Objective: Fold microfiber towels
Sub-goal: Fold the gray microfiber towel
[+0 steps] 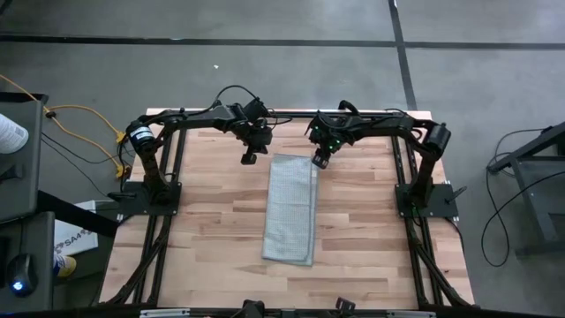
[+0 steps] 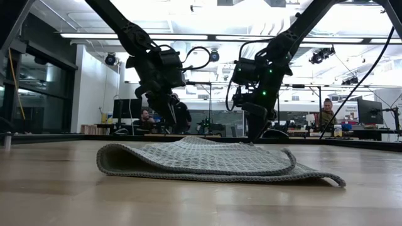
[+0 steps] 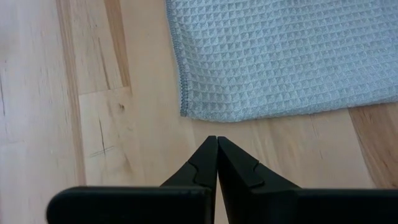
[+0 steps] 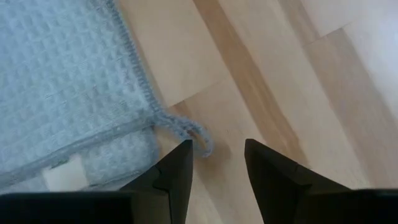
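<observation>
On the left we see the left tool point(image 1: 249, 158) hanging just beside the far left corner of the towel point(image 1: 291, 209), a little above the desk point(image 1: 203, 230). Its two fingers are pressed together and hold nothing; in its wrist view the cloth corner lies free just in front of the tips.

In the middle, the towel lies on the desk as a long narrow strip that runs from the far side toward the near side. From the low view it seems already doubled, one layer on the other, with a rounded fold on one side.

On the right, the right tool point(image 1: 320, 162) is at the far right corner of the towel. Its fingers stand apart and grip nothing; a small hanging loop point(image 4: 194, 134) on the towel edge lies just before the tips.

We judge that one fold is made and the tools are free. The next move probably asks both tools to take the far corners and bring them toward the near edge, keeping the layers aligned.
</observation>
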